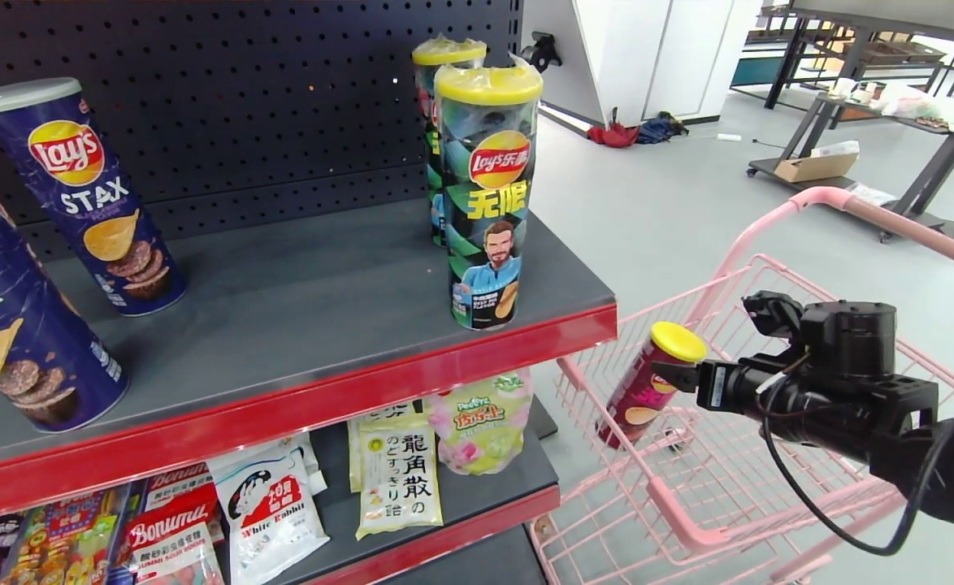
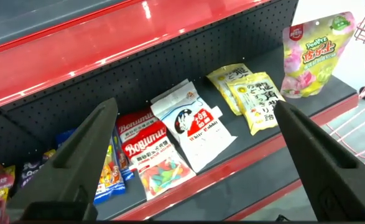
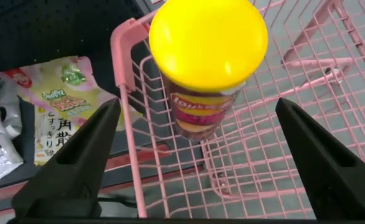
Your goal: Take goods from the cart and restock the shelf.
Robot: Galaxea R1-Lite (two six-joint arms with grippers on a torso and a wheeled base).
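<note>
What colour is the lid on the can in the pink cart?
Bright yellow; the right wrist view shows the lid best.

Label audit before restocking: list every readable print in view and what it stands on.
Two blue cans: large legible print; upper shelf.
Green-black cans: large legible print; same shelf.
Maroon can: label too small to read; pink cart.
Snack bags: bold legible print; lower shelf.
Wording itself is not transcribed.

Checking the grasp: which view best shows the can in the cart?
Right wrist view: the can sits centred, lid foremost, before the open right pincer. Head view shows its side, leaning in the cart. Left wrist view faces snack bags.
</note>
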